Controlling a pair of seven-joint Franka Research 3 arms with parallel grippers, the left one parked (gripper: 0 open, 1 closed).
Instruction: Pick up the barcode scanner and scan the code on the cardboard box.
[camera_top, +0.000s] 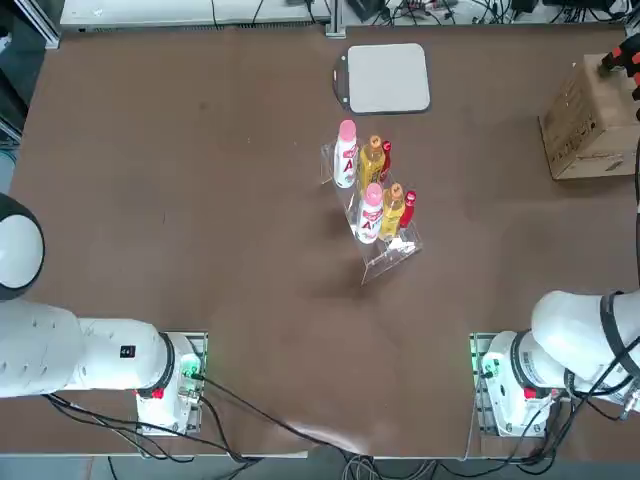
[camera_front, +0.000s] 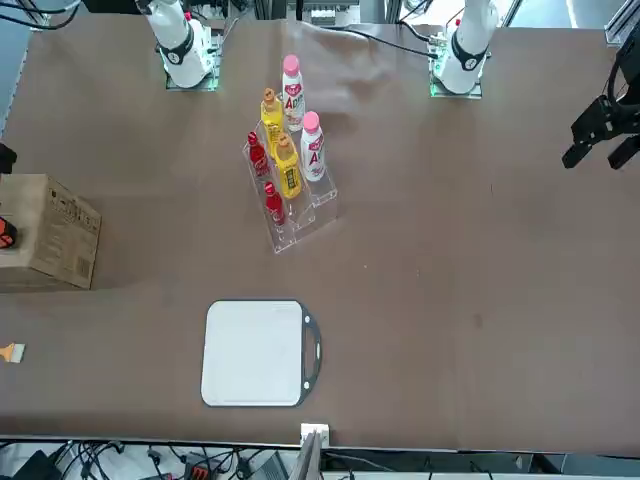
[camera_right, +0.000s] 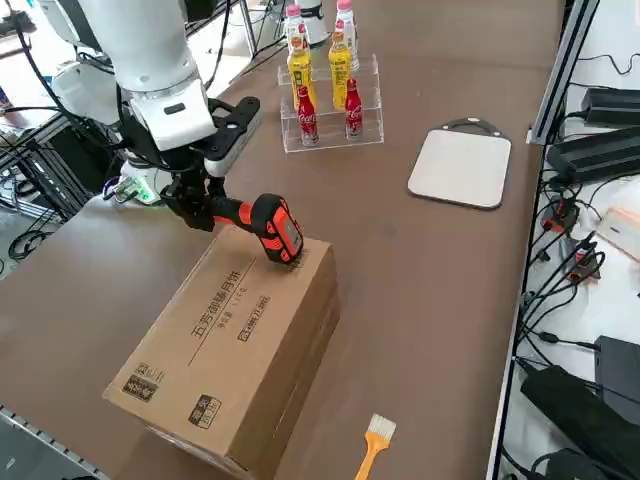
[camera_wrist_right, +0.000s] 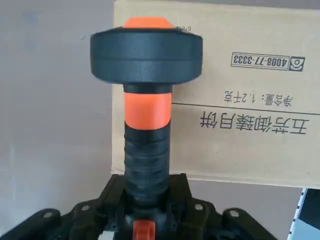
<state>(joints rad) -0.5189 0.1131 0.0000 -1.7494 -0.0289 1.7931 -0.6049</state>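
Right side view shows the right pincer (camera_right: 205, 210) shut tight on the barcode scanner (camera_right: 262, 226), held just above the cardboard box (camera_right: 235, 350) on the desk (camera_right: 430, 270), so its head should point steadily at the printed code.

scanner: I see the barcode scanner (camera_right: 262, 224), black with orange trim, held off the tabletop by its handle, head over the box's top near one end | box: the cardboard box (camera_right: 235, 345), brown with dark print on top, lies flat at the tabletop's right edge, closed
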